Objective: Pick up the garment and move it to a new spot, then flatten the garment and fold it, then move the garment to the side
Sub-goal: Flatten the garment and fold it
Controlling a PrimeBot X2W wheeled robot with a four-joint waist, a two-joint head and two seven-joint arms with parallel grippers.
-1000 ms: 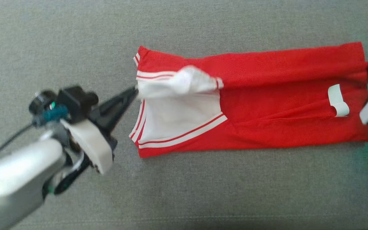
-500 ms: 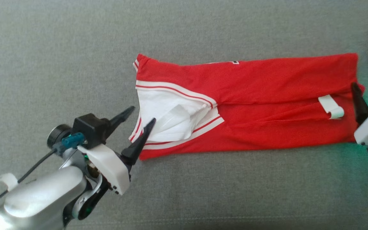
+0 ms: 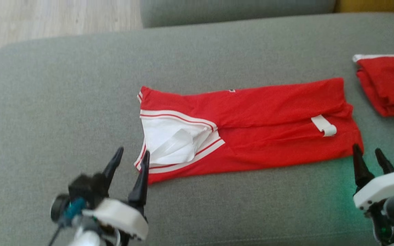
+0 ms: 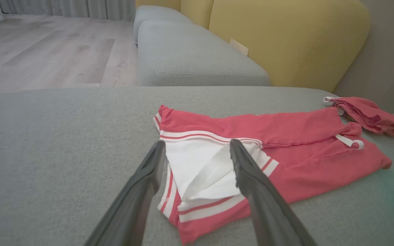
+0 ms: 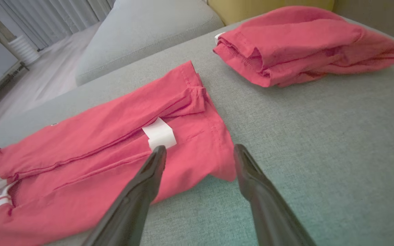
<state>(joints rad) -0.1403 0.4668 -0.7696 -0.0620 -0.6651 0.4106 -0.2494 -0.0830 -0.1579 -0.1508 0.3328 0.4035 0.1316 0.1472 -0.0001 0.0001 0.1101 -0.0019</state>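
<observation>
— Which step is judged to be in hand?

— Folding. The left hand (image 3: 133,151) is held spread, with nothing pinched, just beside the white collar end (image 3: 156,130) of the garment (image 3: 268,112). The garment is laid flat near the middle of the sofa (image 3: 63,102), with its long edges turned in so that a narrow strip is formed.

— And further right?

— A white tag (image 3: 324,125) is seen near the hem. The right hand (image 3: 366,148) is likewise spread and empty, just beside the hem's near corner. A second red pile (image 3: 385,85) is seen apart from the garment, at the far right.

— What is called for next?

— A cross fold is probably wanted: one end is to be pinched through all its layers and carried over onto the other. The loose flap (image 3: 178,143) at the collar should be caught in the grip or tucked under, or it may be dragged out. Only afterwards can the bundle be moved to the side.
</observation>
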